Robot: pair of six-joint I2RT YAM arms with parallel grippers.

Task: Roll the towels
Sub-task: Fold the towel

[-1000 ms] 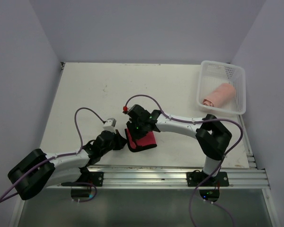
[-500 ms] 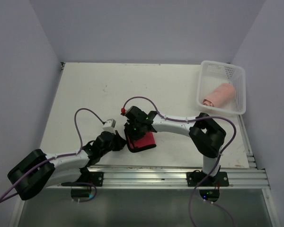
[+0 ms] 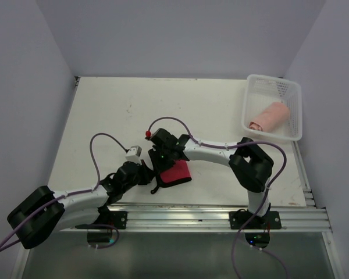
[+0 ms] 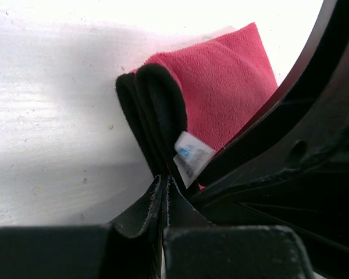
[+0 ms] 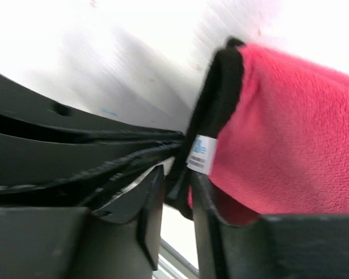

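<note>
Your left end effector (image 4: 164,189) is clenched on the dark trim of the red-faced cloth (image 3: 175,172); your right end effector (image 5: 175,179) stands slightly released around that same trim. The cloth lies folded near the front edge of the bench (image 3: 134,110), and the pink towel (image 3: 269,116) is in the basket (image 3: 248,107).

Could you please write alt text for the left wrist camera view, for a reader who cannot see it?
The left gripper is shut on the black-trimmed edge of a folded red cloth lying on the white table, beside its small white tag. Black parts of the right arm fill the right side of the view.
</note>
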